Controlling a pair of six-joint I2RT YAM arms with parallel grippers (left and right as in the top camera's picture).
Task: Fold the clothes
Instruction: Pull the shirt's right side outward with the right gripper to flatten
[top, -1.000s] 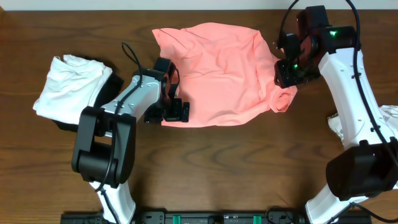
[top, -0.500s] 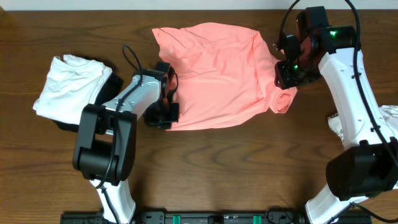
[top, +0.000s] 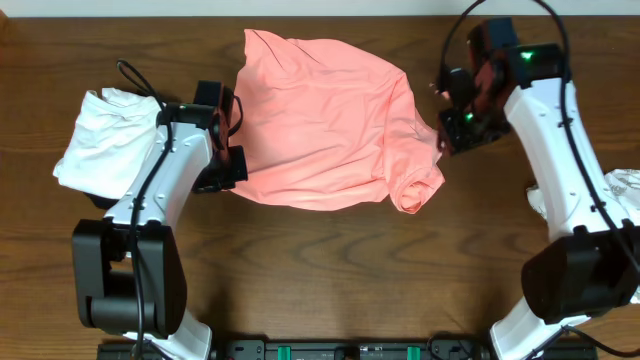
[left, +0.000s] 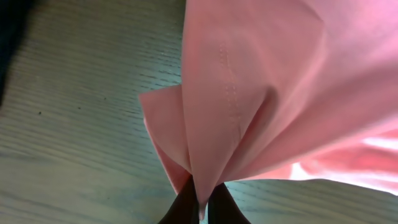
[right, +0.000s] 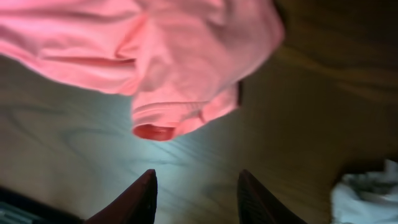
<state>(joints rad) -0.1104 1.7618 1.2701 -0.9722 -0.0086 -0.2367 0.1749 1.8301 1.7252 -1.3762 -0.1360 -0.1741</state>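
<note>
- On the dark wood worktop (top: 330, 270), upper-ctr in the overhead view, lie the clothes (top: 320, 120): one big salmon-pink garment, spread fairly flat w/ soft creases.
- Its top-left corner reaches toward the far edge; its lower-right end is bunched into a rolled lump (top: 415, 190) that sticks out below the rest.
- The left gripper (top: 228, 172) sits at the garment's lower-left edge, arm running back toward the near-left side.
- Left wrist view: left gripper (left: 200, 200) is clamped tight, both dark fingers pressed together on a pinch of pink fabric. The cloth fans up from that pinch in a tented fold, a stitched hem line visible, w/ wood grain on either side.
- The right gripper (top: 452, 135) is at the garment's right edge, just above the rolled lump.
- Right wrist view: right gripper (right: 196, 177) is partly spread, fingers (right: 144, 193) well apart, only bare wood btwn them; it grips nothing. The rolled lump (right: 168, 121) lies just beyond the tips, not touching them.
- A plain white folded garment (top: 110, 140) rests at the left, beside the left arm and apart from the pink one.
- Another white cloth (top: 625, 190) pokes in at the right edge, behind the right arm; a corner of it also shows low-right in the right wrist view (right: 367, 193). Print on it too small to make out.
</note>
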